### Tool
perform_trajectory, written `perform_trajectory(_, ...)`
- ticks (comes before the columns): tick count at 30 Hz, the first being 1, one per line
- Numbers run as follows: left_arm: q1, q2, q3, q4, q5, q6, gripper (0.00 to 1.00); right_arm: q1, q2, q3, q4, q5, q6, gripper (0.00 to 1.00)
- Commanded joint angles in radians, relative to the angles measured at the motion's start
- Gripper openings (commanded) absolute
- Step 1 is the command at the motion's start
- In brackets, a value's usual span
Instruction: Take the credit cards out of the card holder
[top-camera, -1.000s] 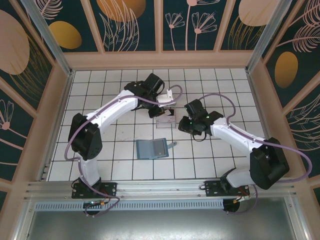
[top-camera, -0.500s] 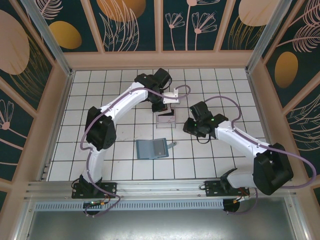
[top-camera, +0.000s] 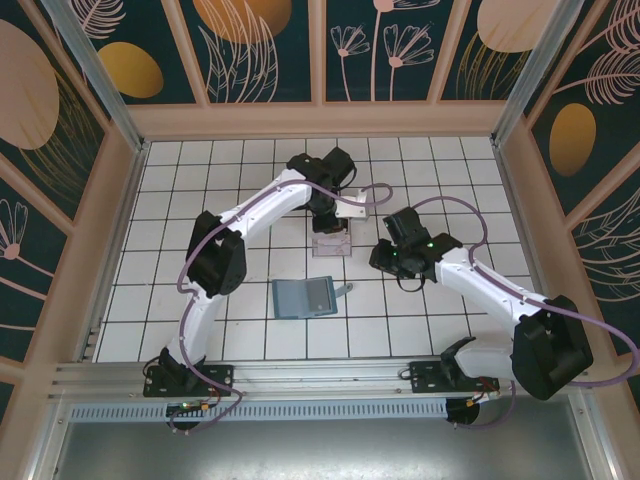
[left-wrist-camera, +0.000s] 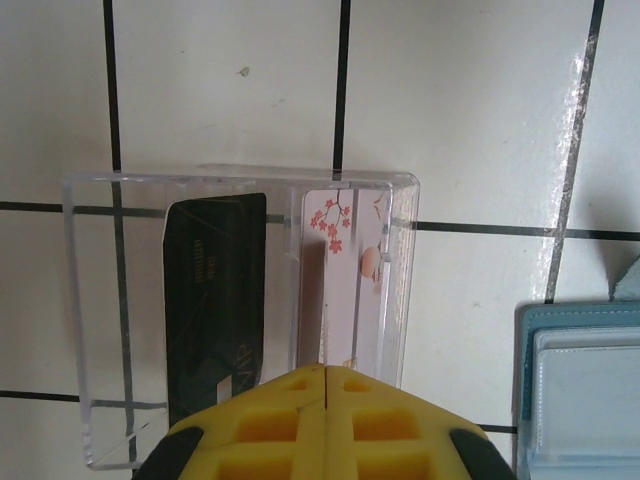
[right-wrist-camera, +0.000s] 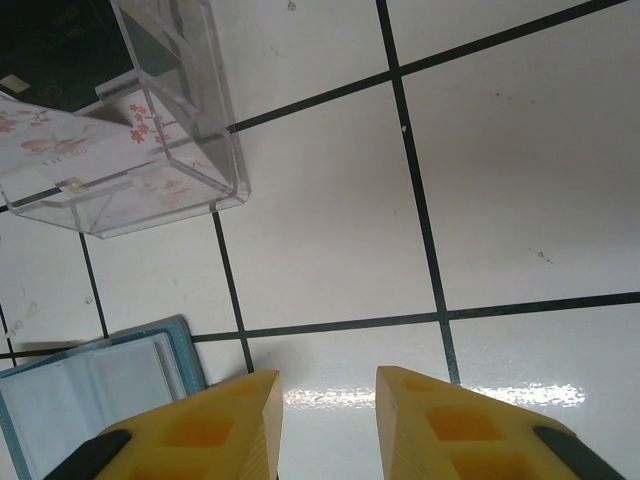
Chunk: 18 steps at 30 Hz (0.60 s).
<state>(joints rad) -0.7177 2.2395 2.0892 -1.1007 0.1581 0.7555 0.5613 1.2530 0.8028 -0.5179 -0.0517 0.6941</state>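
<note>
The card holder (top-camera: 303, 297) lies open on the tiles, teal with a grey-blue inside; it also shows in my wrist views as the card holder (left-wrist-camera: 585, 390) (right-wrist-camera: 90, 385). Two credit cards lie in a clear tray (top-camera: 332, 245): a dark card (left-wrist-camera: 215, 300) and a pale card with pink blossoms (left-wrist-camera: 350, 270). My left gripper (left-wrist-camera: 325, 368) (top-camera: 336, 227) is shut, its tips over the near end of the pale card; I cannot tell whether they touch it. My right gripper (right-wrist-camera: 328, 385) (top-camera: 392, 262) is open over bare tile, right of the wallet, with nothing between its fingers.
The clear tray (right-wrist-camera: 205, 120) stands one tile behind the wallet. The wallet's strap tab (top-camera: 347, 290) sticks out to the right. Wooden walls (top-camera: 120, 250) fence the tiled floor on three sides.
My left arm has swung rightward, keeping its shut gripper over the tray. My right arm has drifted slightly right and nearer. Wallet and tray have stayed put.
</note>
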Motion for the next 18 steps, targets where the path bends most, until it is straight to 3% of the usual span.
perform_trajectory(1,0.001,0.023,0.024,-0.028,-0.047,-0.007,0.00,-0.008,-0.027,-0.014,-0.016,0.019,0.016,0.31)
perform_trajectory(18,0.000,0.012,0.054,-0.034,0.134,0.002,0.00,-0.009,-0.027,-0.022,-0.007,0.010,0.012,0.31)
